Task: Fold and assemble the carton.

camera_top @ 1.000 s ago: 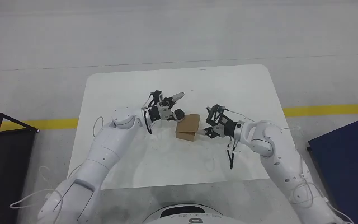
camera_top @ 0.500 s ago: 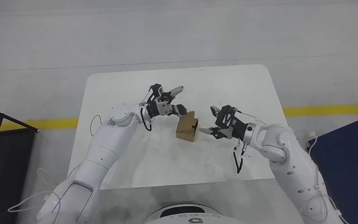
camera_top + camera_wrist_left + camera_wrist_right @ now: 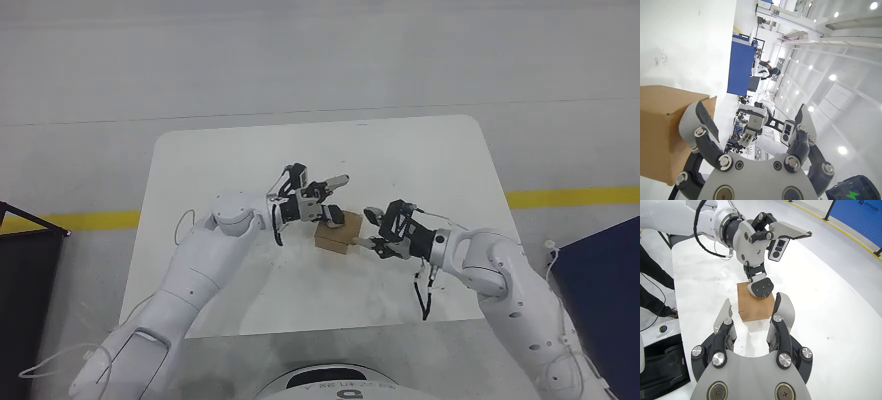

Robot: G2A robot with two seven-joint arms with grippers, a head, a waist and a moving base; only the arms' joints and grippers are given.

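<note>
The left gripper, lifted clear of the carton half a second ago, now sits over it with its jaws wide. Its lower finger pad presses on the carton's top. The flap that stood up below that pad now lies flat. The right gripper, which had backed away, is close again, and the carton sits just ahead of its open fingertips.

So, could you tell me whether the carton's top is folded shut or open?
Folded shut: the carton shows a flat, closed top, with a pad of the left tool resting on it.
</note>
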